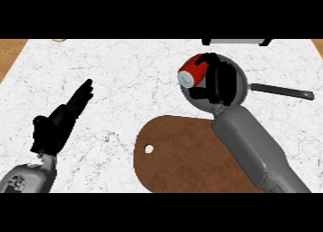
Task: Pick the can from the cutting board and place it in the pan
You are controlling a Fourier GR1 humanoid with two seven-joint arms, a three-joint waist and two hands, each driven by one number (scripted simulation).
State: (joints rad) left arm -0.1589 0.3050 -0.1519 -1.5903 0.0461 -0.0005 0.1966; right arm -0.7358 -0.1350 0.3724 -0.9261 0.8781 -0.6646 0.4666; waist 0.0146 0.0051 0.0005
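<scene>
Can (pixel 190 77) and pan (pixel 239 77) are what I am lining up now: my right hand (pixel 220 80) has its fingers curled round the red-and-white can, and from my head view the two sit directly over the pan's grey bowl, the can on the hand's left side with its pale round end facing up toward me. That suggests its long axis runs roughly toward the camera, though the hand hides part of the body, so I cannot say whether it hangs clear of the pan floor or already touches it. The brown cutting board (pixel 184 154) lies bare below, nearer me, with my right forearm crossing its right side. The pan's dark handle (pixel 282 91) points right, away from the hand. My left hand (pixel 60 120) rests open well to the left, fingers up, far from the can. I judge the next move is straight down, then release.
</scene>
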